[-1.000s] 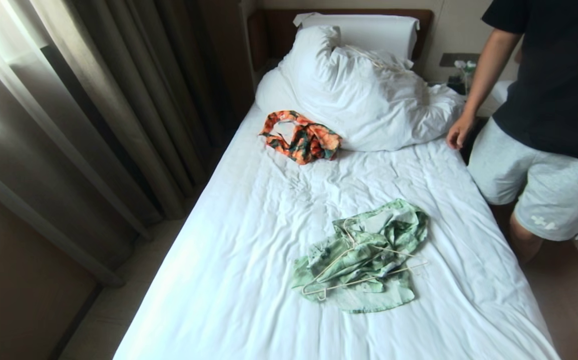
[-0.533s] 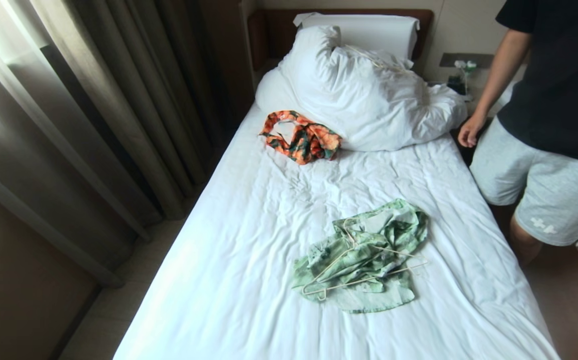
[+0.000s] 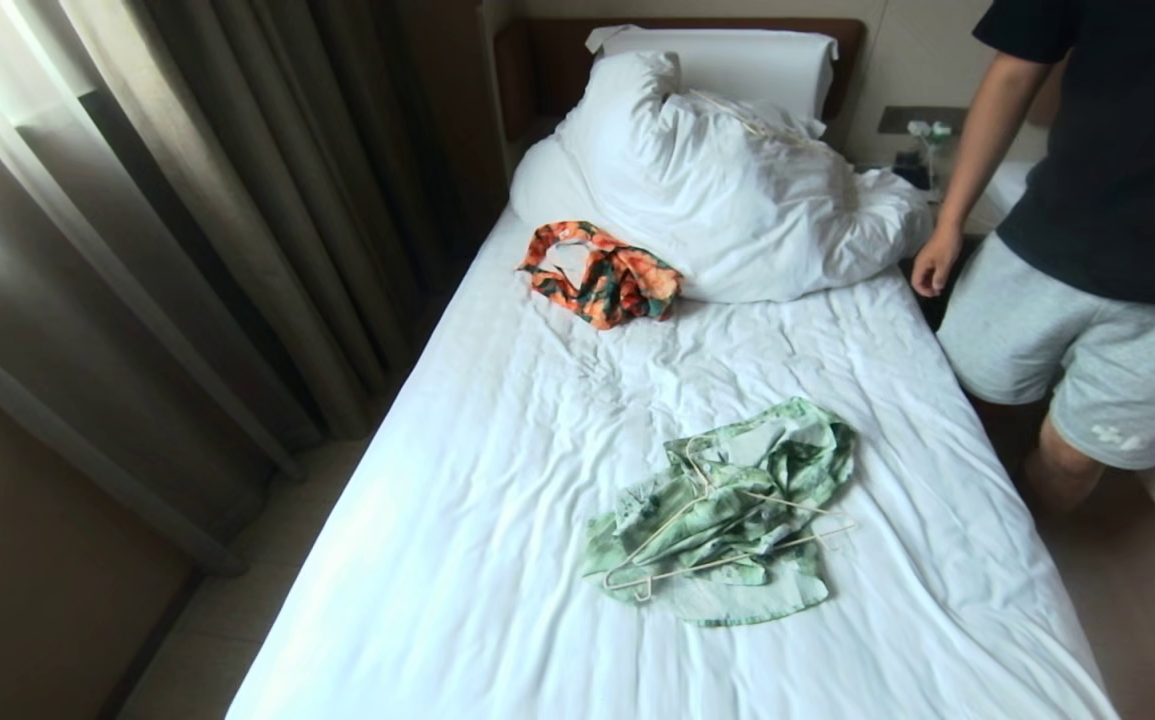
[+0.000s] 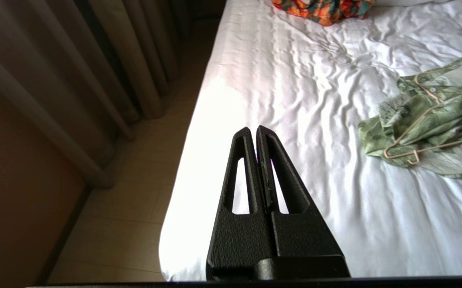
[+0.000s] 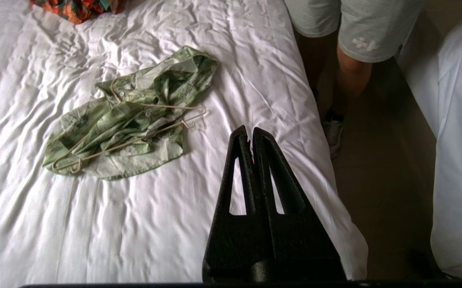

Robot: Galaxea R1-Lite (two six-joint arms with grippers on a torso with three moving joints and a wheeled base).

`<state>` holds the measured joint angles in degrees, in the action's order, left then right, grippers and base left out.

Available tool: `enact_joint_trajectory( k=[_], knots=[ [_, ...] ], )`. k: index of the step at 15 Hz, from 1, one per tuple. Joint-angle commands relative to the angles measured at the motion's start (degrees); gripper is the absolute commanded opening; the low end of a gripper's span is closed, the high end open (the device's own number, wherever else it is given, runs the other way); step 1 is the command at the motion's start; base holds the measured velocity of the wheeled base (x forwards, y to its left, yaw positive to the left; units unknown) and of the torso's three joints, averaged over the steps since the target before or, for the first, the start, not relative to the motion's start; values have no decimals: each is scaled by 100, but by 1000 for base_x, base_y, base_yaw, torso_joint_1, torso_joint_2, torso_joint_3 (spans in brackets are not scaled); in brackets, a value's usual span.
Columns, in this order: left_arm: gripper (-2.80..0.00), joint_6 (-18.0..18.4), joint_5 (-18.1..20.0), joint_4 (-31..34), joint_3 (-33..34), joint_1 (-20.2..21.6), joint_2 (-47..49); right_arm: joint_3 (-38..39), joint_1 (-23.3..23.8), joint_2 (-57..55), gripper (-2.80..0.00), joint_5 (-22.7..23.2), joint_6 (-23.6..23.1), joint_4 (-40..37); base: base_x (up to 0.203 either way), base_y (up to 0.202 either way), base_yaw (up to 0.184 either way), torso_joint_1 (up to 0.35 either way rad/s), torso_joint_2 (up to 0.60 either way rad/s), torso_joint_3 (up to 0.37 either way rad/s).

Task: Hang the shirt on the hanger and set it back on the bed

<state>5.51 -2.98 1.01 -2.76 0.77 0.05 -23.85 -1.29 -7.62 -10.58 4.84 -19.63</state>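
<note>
The green and white floral shirt [image 3: 737, 510] lies crumpled on the bed [image 3: 497, 480], right of the middle. The thin cream hanger [image 3: 707, 535] rests flat on top of it, its hook pointing toward the pillows. Neither arm shows in the head view. My left gripper [image 4: 256, 129] is shut and empty above the bed's curtain-side edge, well apart from the shirt [image 4: 435, 120] and hanger [image 4: 419, 136]. My right gripper [image 5: 250, 130] is shut and empty above the sheet near the bed's other edge, a little short of the hanger [image 5: 135, 128] and shirt [image 5: 135, 116].
An orange and dark green garment [image 3: 602, 272] lies by the bunched white duvet [image 3: 737, 190] and pillow [image 3: 727, 60]. A person in a black top and grey shorts [image 3: 1087, 340] stands beside the bed. Curtains [image 3: 187, 200] hang on the other side. A second white bed [image 5: 459, 140] is nearby.
The person beside the bed has shifted a little, with the hand drawn back from the duvet. The shirt and hanger have not moved.
</note>
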Motion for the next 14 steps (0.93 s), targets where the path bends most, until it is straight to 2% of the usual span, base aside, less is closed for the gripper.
enact_joint_trajectory(
  k=[1,2,5,7,9,11,14],
  knots=[
    [-280,-49,188,4,107,2,-5,395,54,662,-280,202,-130,9,0,0,0,0,0,0],
    [-280,-37,312,2,179,2,-6,695,65,770,-280,322,-217,160,0,0,0,0,0,0],
    [-280,46,342,-5,267,2,-5,1709,75,756,-280,442,-431,1787,0,0,0,0,0,0],
    [-280,54,360,3,267,2,-5,2324,76,754,-280,549,-592,2519,0,0,0,0,0,0],
    [-280,20,360,-5,267,2,-5,2429,76,754,-280,984,-633,2542,0,0,0,0,0,0],
    [-280,-7,351,-5,267,2,-5,2425,76,754,-280,1038,-648,1974,0,0,0,0,0,0],
    [-280,-35,351,-5,267,2,-11,2437,76,754,-280,1058,-635,2076,0,0,0,0,0,0]
  ],
)
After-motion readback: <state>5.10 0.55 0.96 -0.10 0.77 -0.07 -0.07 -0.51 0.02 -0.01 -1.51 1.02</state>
